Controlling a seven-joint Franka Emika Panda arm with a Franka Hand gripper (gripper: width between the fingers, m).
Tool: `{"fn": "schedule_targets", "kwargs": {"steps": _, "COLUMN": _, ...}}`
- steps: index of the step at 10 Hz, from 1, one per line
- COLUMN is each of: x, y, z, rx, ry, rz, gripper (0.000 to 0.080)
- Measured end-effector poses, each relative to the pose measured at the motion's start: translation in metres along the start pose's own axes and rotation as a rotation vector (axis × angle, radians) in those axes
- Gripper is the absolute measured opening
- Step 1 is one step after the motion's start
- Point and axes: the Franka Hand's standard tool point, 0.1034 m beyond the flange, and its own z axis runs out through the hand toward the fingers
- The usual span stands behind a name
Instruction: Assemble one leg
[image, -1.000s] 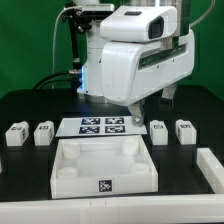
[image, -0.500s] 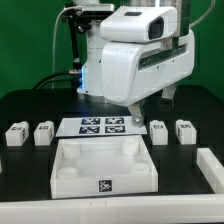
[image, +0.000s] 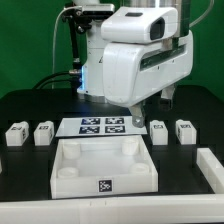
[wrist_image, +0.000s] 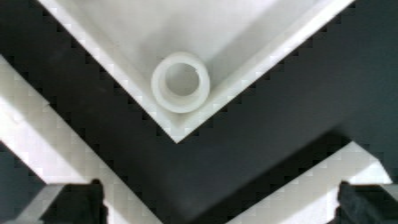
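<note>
Four small white legs with tags stand on the black table: two at the exterior view's left (image: 15, 133) (image: 44, 131) and two at its right (image: 158, 130) (image: 185, 130). My gripper (image: 150, 108) hangs above the table near the right-hand pair and touches none of them. In the wrist view its dark fingertips (wrist_image: 63, 205) sit far apart at the frame corners, so the gripper (wrist_image: 214, 205) is open and empty. No leg shows in the wrist view.
The large white square piece (image: 70, 182) lies at the front middle. One corner with a round socket (wrist_image: 180, 82) shows in the wrist view. The marker board (image: 103, 125) lies behind it. A white bar (image: 210, 170) runs along the front right.
</note>
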Motion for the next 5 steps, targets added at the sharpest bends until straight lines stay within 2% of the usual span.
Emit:
{"fn": "schedule_targets", "kwargs": {"steps": 2, "x": -0.03, "y": -0.016, "z": 0.005, "rx": 0.001, "ry": -0.005, "rz": -0.25, "gripper": 0.065}}
{"fn": "schedule_targets", "kwargs": {"steps": 4, "x": -0.076, "y": -0.034, "z": 0.025, "rx": 0.005, "ry": -0.002, "rz": -0.472, "gripper": 0.065}}
{"fn": "schedule_targets", "kwargs": {"steps": 5, "x": -0.096, "y": -0.037, "z": 0.039, "rx": 0.01, "ry": 0.003, "rz": -0.637, "gripper": 0.065}}
